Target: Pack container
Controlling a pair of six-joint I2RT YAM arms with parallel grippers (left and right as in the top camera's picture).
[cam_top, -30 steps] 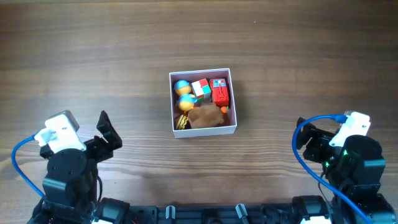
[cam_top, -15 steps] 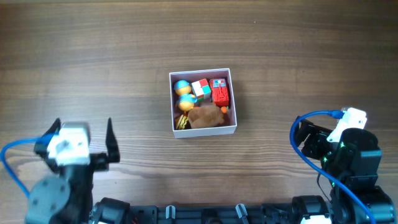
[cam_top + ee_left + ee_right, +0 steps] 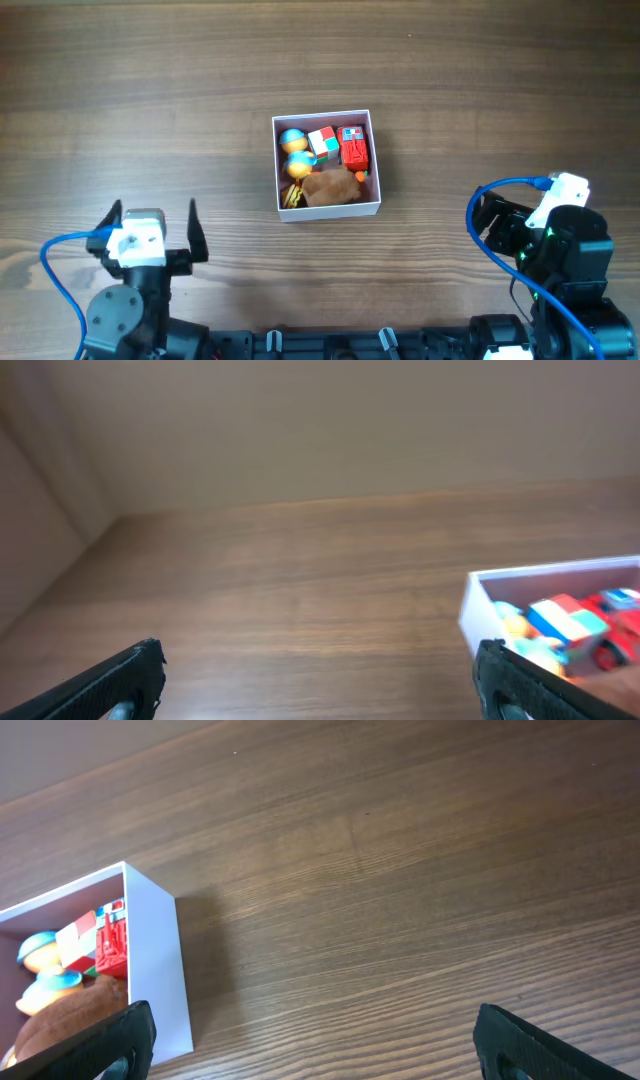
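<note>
Overhead, 1 container (image 3: 332, 210) (2 blue-orange balls (image 3: 292, 137) inside), left pincer (image 3: 153, 208) spread, right pincer (image 3: 312, 1025) spread

bare table (image 3: 150, 120) on all four sides of container (image 3: 377, 160), wide enough for approach from either side. interior crowded with small toys (image 3: 325, 165); scant bare floor. left pincer (image 3: 318, 655) and right pincer (image 3: 312, 1015) well apart from walls, spread wide.

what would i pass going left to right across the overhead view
left gripper → container, with blue-and-orange balls then the red toy inside it → right arm
</note>
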